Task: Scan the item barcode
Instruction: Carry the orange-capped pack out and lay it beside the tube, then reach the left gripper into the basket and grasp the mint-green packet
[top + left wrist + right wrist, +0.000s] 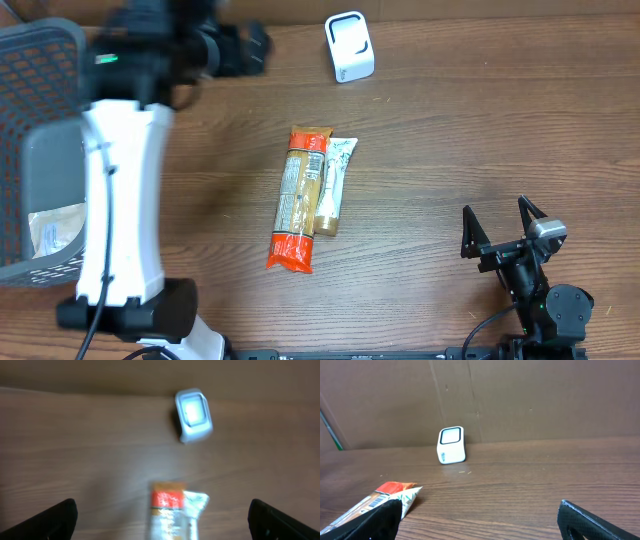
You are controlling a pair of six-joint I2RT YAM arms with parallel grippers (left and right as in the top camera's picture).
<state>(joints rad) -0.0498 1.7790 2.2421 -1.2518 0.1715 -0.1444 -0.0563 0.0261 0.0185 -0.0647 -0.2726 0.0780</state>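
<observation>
Table (450, 120) of dark wood carries an unfinished scanning job. A grey basket (40, 60) at the far left edge holds one clear bag (45, 230), possibly an item already dealt with, though that cannot be confirmed. The left gripper (162, 517) hangs over the far left of the table with its fingers spread wide and nothing between them. The right gripper (495, 215) waits at the near right, also spread wide and empty. An orange snack packet (297, 200) lies flat mid-table with its printed label up, a white-and-green tube (335, 185) touching its right side. Both sit well apart from the small white scanner (349, 47) at the far edge. By appearances, picking an item up and presenting its barcode to the scanner remain to be done.
</observation>
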